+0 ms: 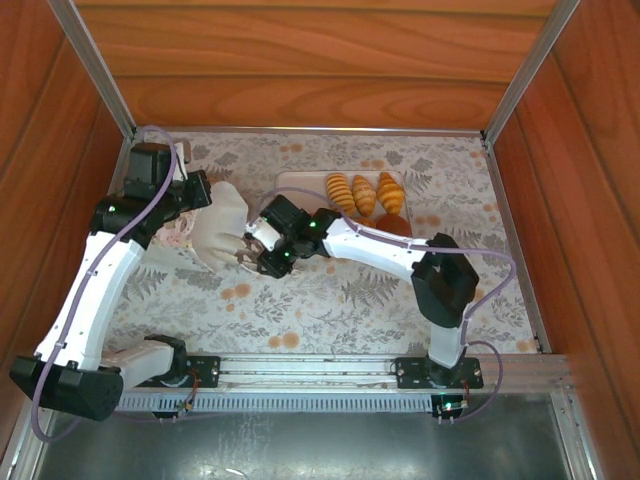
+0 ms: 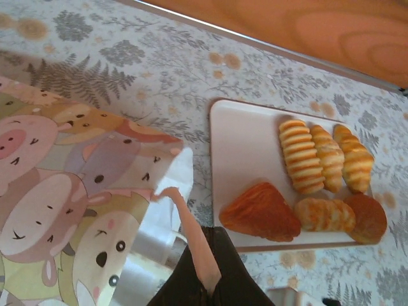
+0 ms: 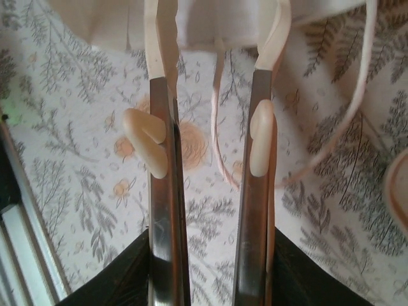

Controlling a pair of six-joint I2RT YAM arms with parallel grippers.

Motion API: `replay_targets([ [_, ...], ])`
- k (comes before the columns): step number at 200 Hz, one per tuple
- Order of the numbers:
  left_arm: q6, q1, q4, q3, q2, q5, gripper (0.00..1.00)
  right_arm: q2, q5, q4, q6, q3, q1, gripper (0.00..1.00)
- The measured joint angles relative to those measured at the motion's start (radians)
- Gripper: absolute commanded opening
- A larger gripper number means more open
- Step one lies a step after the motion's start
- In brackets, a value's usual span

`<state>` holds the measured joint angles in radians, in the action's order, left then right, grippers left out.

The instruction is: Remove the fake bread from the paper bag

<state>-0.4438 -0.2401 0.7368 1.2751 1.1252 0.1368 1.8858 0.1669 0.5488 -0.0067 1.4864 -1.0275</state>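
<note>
Fake bread (image 2: 303,156) lies on the pale tray (image 2: 245,146) beside the paper bag (image 1: 215,235), whose edge the left hand (image 2: 169,192) pinches shut, apparently steadying it, while the right hand (image 3: 217,38), fingers parted and empty, sits at its mouth.

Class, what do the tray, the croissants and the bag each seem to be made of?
Tray: smooth matte plastic, probably; evenly pale. Croissants: moulded plastic or foam, perhaps; ridges very regular. Paper bag: printed paper, creased at its edge.

Overhead and close left wrist views share the tray (image 1: 300,183) (image 2: 245,146).
</note>
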Motion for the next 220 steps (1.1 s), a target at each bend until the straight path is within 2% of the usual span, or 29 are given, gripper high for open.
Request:
replay_targets([
  [65,0.069,0.000,0.020,-0.065,-0.086,0.108,0.00,0.043,-0.082,-0.033,0.006,0.101,-0.036,0.44],
  [130,0.109,0.000,0.029,-0.078,-0.112,0.112,0.00,0.146,-0.235,-0.037,-0.005,0.164,-0.110,0.47],
  [220,0.133,0.000,0.053,-0.107,-0.209,0.108,0.00,0.150,-0.307,-0.063,-0.047,0.166,-0.145,0.48],
])
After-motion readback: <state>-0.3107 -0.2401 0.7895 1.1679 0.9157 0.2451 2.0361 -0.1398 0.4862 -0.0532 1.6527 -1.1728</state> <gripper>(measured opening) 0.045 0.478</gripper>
